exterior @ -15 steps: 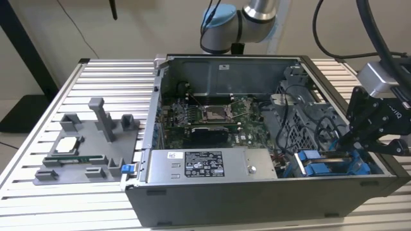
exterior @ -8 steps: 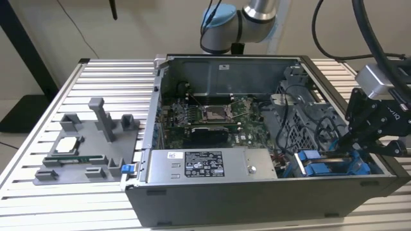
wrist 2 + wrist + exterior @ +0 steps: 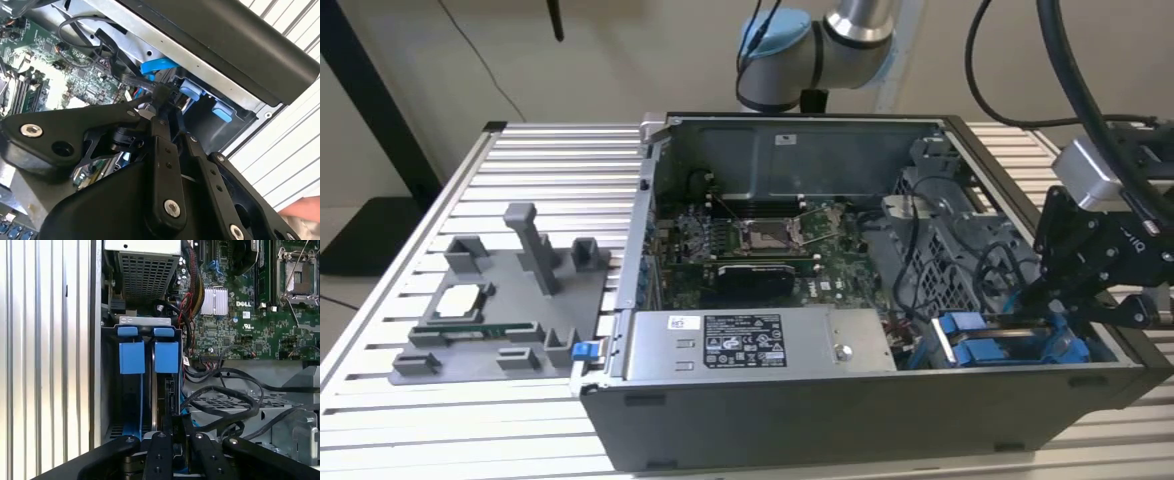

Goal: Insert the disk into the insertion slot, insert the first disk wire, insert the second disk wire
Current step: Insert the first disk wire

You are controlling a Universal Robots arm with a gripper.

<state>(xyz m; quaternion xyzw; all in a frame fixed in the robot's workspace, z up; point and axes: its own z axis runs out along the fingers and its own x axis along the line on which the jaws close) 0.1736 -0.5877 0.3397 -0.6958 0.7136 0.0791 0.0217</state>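
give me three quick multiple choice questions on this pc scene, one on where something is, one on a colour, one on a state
1. The gripper is nearest to:
A) the processor socket
B) the grey fixture on the table
C) the drive cage

2. The plastic tabs on that cage are:
A) blue
B) red
C) yellow

3. The computer case is:
A) shut, with its side panel on
B) open, with the motherboard showing
C) wrapped in foil

Answers:
1 C: in the first wrist view it sits right at the cage's end, far from the socket.
2 A: both tabs are bright blue in the first wrist view.
3 B: the board lies in plain sight in the exterior view.
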